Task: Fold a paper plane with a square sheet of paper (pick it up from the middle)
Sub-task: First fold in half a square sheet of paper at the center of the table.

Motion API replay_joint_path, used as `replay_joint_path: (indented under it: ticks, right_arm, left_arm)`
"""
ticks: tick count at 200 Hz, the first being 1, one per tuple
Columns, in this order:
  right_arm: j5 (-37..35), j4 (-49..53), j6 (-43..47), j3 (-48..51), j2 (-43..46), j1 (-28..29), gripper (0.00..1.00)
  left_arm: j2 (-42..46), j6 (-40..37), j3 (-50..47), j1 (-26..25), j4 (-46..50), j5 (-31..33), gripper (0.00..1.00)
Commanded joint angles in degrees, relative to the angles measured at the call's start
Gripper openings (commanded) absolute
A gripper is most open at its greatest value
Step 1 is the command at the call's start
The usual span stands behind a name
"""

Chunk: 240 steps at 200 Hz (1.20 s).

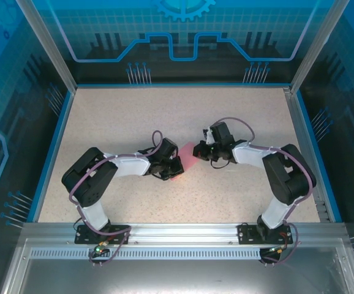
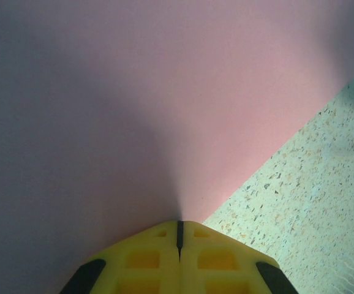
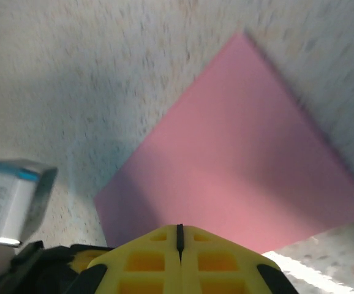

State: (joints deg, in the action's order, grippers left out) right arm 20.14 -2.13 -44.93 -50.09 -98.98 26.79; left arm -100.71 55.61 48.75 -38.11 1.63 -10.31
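The square sheet of paper point(image 1: 187, 155) is pink and lies flat on the speckled table between my two grippers, mostly covered by them from above. My left gripper point(image 1: 177, 172) is shut, its yellow fingertips point(image 2: 165, 236) pressed together with their tip down on the sheet point(image 2: 165, 104), near one straight edge. My right gripper point(image 1: 201, 150) is also shut with nothing between its fingers point(image 3: 195, 240); it hovers at the sheet's point(image 3: 238, 153) near edge, and one corner points away from it. The paper plane is out of view.
The speckled table point(image 1: 134, 116) is bounded by a blue rim and glass walls point(image 1: 60, 116). In the right wrist view a white and grey block point(image 3: 10, 201) of the other arm sits close on the left. Bare tabletop point(image 2: 312, 202) lies right of the left gripper.
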Motion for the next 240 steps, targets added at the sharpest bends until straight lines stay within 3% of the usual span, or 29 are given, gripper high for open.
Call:
replay_joint_path:
  ticks: [1,95,119,163,240]
  right_arm:
    - [2.32,-1.94,-2.93,0.43,-4.88,1.03,0.04]
    - [-1.5,6.96,-1.5,-2.56,-10.47,0.55,0.03]
    - [-2.0,8.37,-0.62,-2.65,-10.71,0.54,0.03]
    - [-1.68,9.57,0.49,-3.2,-11.13,0.55,0.03]
    - [-3.52,13.46,1.32,-4.69,-12.19,0.48,0.03]
  left_arm:
    - [-1.47,0.29,-1.84,-0.32,9.34,1.3,0.04]
    - [3.32,-5.63,2.24,-0.12,3.83,-2.26,0.08]
    - [1.26,-6.04,3.72,0.66,-0.58,-5.81,0.09]
    - [-3.84,-7.49,5.43,1.26,-3.23,-5.95,0.09]
    - [-4.48,-7.13,-2.55,1.28,-4.08,-4.99,0.08]
